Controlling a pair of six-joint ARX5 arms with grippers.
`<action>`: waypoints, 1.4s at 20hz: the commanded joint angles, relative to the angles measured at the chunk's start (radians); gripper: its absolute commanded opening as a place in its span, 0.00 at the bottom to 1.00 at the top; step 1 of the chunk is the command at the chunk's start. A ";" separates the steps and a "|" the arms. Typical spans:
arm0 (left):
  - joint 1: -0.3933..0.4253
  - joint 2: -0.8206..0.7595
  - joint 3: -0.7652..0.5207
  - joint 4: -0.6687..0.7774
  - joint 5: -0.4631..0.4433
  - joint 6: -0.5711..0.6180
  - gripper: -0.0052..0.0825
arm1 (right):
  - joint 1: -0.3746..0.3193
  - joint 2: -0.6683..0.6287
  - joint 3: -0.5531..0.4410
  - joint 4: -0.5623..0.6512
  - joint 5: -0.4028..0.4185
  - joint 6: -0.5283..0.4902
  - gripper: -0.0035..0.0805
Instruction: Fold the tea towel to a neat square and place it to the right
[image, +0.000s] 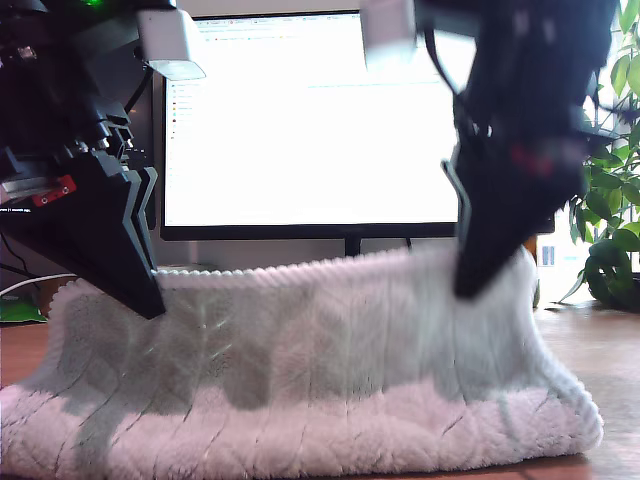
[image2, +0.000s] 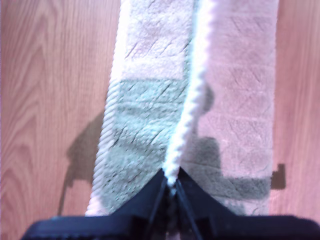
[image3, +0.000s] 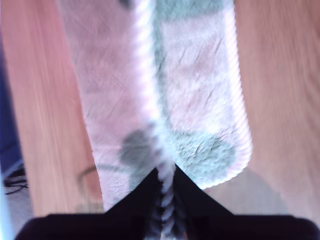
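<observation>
While the wooden desk (image2: 45, 100) carries its lower part, the tea towel (image: 320, 400) hangs as a raised sheet between my two arms, its front fold resting on the desk near the exterior camera and its ribbed hem (image: 300, 272) forming the upper edge in front of the monitor (image: 310, 120). Holding the hem at two well-separated points keeps the cloth spread and taut, which I judge is what allows that edge to be carried over the resting part for a fold. My first hand (image2: 171, 186) is clenched on the hem, which runs straight into its closed jaws in the first wrist view; my second hand (image3: 165, 187) is likewise clamped on the hem, the twisted cord passing between its jaws. The exterior view shows one arm at its left and one at its right, the latter blurred; I cannot tell which is which. The fold appears under way, and placement to the side is not yet done.
</observation>
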 joint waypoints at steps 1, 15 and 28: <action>0.002 -0.002 -0.005 0.000 0.009 0.006 0.04 | -0.008 0.002 0.003 0.005 -0.015 -0.003 0.03; 0.103 0.056 -0.005 0.049 0.087 0.006 0.04 | -0.047 0.169 0.003 0.109 -0.003 -0.002 0.03; 0.129 0.145 -0.005 0.157 0.120 0.006 0.04 | -0.087 0.216 0.003 0.158 0.016 0.003 0.03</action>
